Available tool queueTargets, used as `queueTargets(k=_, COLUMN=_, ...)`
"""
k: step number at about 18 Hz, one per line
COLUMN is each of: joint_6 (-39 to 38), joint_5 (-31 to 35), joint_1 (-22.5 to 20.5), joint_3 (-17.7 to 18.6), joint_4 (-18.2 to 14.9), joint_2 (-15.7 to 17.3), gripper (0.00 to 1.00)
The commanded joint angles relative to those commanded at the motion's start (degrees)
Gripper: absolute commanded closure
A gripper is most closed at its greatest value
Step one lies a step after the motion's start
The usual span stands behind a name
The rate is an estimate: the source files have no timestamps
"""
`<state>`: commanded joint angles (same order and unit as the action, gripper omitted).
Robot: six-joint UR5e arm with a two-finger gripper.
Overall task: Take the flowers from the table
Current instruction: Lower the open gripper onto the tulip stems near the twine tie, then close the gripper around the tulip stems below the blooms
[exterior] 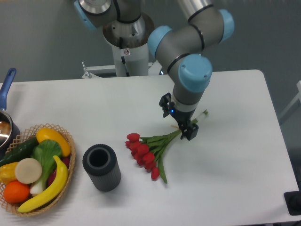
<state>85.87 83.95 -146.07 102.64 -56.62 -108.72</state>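
Observation:
The flowers [145, 151], a bunch of red tulips with green leaves and long green stems, lie on the white table [235, 179] right of the middle. The blooms point left and the stems run up and to the right, tied with pale string at the end [203, 113]. My gripper [178, 119] points down over the middle of the stems. Its two dark fingers [190, 132] stand apart, one on each side of the stems, and the jaws are open. The stem part under the gripper is hidden.
A dark grey ribbed cylinder vase [101, 167] stands upright left of the blooms. A wicker basket [66, 141] of fruit and vegetables sits at the front left. A pot with a blue handle [6, 87] is at the left edge. The arm's base [127, 42] stands at the back.

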Motion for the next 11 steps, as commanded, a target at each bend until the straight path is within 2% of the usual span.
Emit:
queueTargets(k=2, joint_6=-0.61, joint_5=-2.29, joint_1=-0.18, joint_3=0.89, joint_4=0.63, joint_2=-0.09, gripper=0.0)
queueTargets(k=5, joint_6=-0.88, joint_5=-2.3, joint_1=-0.79, joint_3=1.07, joint_4=0.72, joint_2=-1.4, gripper=0.0)
queueTargets(k=11, joint_6=-2.63, joint_5=-2.38, joint_1=-1.14, joint_3=3.26, joint_4=0.99, joint_2=-1.49, gripper=0.0)
